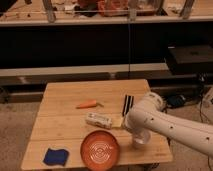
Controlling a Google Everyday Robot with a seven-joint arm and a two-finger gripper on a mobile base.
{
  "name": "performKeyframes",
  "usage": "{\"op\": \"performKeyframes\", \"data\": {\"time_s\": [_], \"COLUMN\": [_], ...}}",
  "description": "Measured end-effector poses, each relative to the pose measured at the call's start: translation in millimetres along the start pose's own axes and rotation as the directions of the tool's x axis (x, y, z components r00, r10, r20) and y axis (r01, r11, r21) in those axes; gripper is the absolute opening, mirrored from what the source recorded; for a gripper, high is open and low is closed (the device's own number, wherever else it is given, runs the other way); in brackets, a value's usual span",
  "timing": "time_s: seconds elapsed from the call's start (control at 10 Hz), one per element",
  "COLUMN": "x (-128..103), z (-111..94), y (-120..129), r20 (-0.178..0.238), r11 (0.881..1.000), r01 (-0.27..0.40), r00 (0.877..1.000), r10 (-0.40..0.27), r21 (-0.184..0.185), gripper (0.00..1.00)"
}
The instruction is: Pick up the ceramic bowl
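The gripper (123, 128) sits beside the ceramic bowl (100, 150); orange-red, pale-ringed.

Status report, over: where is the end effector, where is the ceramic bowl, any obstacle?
End effector low, right of ceramic bowl. Bowl upright, not held. White cup near its right, white packet just behind.

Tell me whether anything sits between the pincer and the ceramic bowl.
Nothing visible does. The pincer hangs at the arm's tip, just up-right of the ceramic bowl. The white packet lies behind the bowl and the small white cup right of it, both off that path.
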Motion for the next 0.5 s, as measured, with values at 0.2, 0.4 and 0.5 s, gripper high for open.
{"op": "performKeyframes", "data": {"time_s": [0.2, 0.4, 0.5], "x": [5.2, 8.4, 9.4], "z": [-8.0, -17.8, -19.5], "y": [-4.8, -15.5, -18.9], "r20": [-0.020, -0.037, -0.039], "r11": [1.000, 0.985, 0.978], "r01": [0.017, 0.169, 0.210], "r00": [1.000, 0.985, 0.977], "r10": [-0.017, -0.169, -0.211], "r21": [-0.013, -0.022, -0.017], "gripper": [0.80, 0.80, 0.80]}}
